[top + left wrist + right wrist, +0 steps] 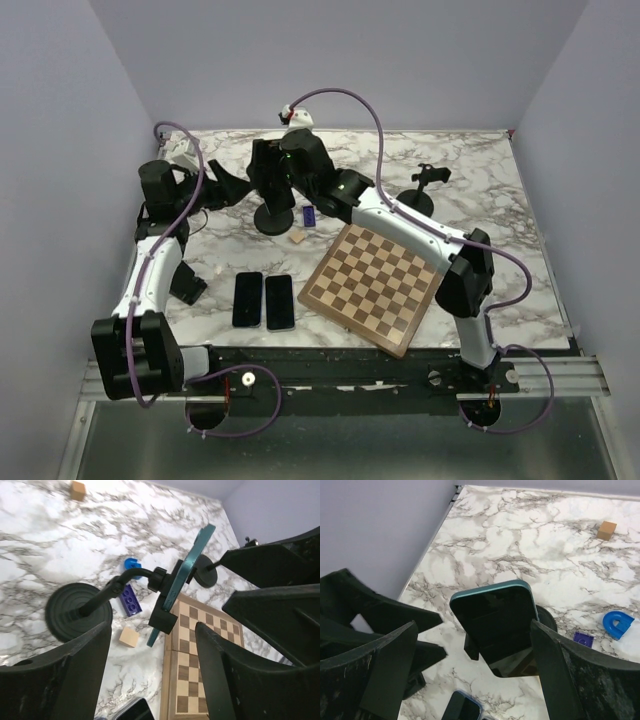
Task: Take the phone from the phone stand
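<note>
The teal-edged phone with a dark screen sits clamped in the black phone stand, whose round base rests on the marble table. In the left wrist view the phone shows edge-on. My right gripper is open around the phone, with its right finger close to the phone's right edge and a gap on the left. My left gripper is open and empty, just left of the stand and pointing at it. In the top view both grippers, left and right, crowd the stand.
Two dark phones lie flat near the front. A chessboard lies to the right. A second black stand stands at the back right. A purple brick, a wooden cube and a blue arch lie by the stand.
</note>
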Controlling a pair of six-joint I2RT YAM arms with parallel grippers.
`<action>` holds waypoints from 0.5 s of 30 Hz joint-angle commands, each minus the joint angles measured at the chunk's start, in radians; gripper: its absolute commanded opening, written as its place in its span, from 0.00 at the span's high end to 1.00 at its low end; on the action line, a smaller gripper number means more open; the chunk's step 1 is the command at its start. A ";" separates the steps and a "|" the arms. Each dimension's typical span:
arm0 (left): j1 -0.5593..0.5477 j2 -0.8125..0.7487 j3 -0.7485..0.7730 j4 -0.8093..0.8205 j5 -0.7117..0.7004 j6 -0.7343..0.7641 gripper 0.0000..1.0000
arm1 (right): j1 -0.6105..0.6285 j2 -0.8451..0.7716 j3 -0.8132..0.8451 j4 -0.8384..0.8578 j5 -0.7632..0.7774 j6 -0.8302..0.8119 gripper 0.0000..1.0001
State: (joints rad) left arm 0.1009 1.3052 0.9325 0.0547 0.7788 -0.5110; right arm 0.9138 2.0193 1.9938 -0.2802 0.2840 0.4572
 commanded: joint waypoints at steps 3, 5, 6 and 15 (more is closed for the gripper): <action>0.090 -0.186 -0.066 -0.050 -0.211 -0.055 0.23 | 0.032 0.116 0.147 -0.092 0.140 -0.086 0.00; 0.100 -0.223 -0.073 -0.081 -0.275 -0.047 0.23 | 0.043 0.162 0.224 -0.126 0.179 -0.127 0.00; 0.100 -0.231 -0.074 -0.086 -0.285 -0.043 0.23 | 0.047 0.179 0.251 -0.149 0.203 -0.136 0.00; 0.110 -0.231 -0.080 -0.065 -0.263 -0.067 0.24 | 0.052 0.214 0.287 -0.171 0.214 -0.185 0.00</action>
State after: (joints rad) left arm 0.1993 1.0748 0.8726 -0.0025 0.5415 -0.5587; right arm 0.9550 2.2127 2.2562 -0.4152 0.4595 0.3130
